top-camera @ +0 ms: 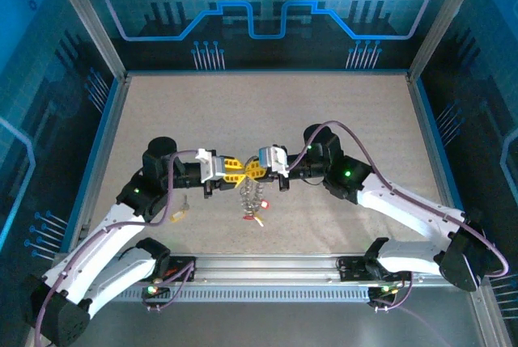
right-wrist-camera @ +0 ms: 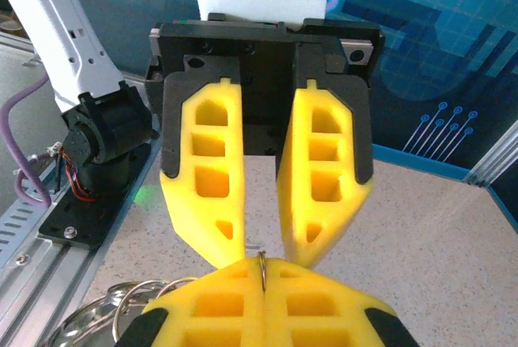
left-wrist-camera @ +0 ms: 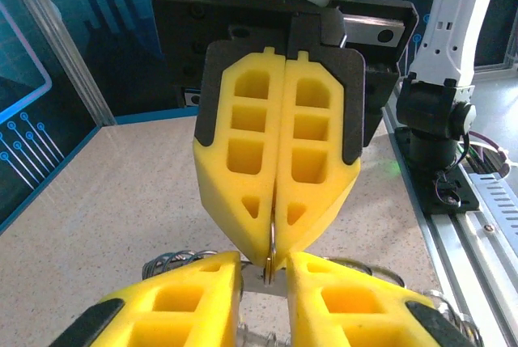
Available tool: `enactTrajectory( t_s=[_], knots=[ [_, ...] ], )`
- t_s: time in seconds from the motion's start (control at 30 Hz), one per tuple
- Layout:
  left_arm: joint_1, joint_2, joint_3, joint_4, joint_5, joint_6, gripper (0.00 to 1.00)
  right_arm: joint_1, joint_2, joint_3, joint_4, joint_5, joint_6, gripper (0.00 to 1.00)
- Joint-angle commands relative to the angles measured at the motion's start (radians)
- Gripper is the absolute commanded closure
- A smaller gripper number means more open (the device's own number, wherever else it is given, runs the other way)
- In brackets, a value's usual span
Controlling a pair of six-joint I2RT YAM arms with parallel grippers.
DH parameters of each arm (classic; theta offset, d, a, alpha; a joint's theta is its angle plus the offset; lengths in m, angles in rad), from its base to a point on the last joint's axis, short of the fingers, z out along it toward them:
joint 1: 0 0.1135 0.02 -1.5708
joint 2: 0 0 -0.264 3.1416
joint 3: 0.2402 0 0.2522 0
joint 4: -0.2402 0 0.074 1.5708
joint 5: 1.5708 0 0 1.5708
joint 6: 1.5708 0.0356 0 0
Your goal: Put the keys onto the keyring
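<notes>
While our right gripper point(left-wrist-camera: 273, 251) pinches the thin, probably stiff keyring point(right-wrist-camera: 263, 261) edge-on, our left gripper point(right-wrist-camera: 264, 243) stands spread; light keys point(top-camera: 252, 195) dangle, so we'd hold the rim.

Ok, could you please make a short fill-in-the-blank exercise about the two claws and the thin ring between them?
1. The right claw is ____ on the thin keyring.
2. The left claw is ____, with its two tips standing apart on either side of the keyring.
3. The fingers of both claws are ____ in colour.

Missing words: shut; open; yellow.
</notes>
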Motion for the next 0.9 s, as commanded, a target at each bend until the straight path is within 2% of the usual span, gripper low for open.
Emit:
enactTrajectory(
  t_s=[0.0,0.1,0.17,0.57,0.7,0.87],
  knots=[
    [-0.008,0.005,0.006,-0.011,0.01,0.025,0.8,0.023,-0.02,-0.003,0.08,-0.009,0.014,1.0],
    [-0.008,0.016,0.011,-0.015,0.007,0.033,0.88,0.028,-0.023,-0.005,0.083,-0.003,0.013,1.0],
    [-0.008,0.022,0.019,-0.029,-0.003,0.031,1.0,0.036,-0.022,-0.005,0.081,0.002,0.011,1.0],
    [-0.008,0.04,0.045,-0.098,-0.124,0.039,1.0,0.023,-0.007,0.066,-0.228,-0.014,-0.181,1.0],
    [-0.008,0.046,0.047,-0.094,-0.161,0.017,1.0,0.015,0.016,0.096,-0.312,-0.034,-0.207,0.92],
    [-0.007,0.046,0.035,-0.069,-0.164,0.009,1.0,0.003,0.032,0.094,-0.328,-0.042,-0.204,0.88]
  ],
)
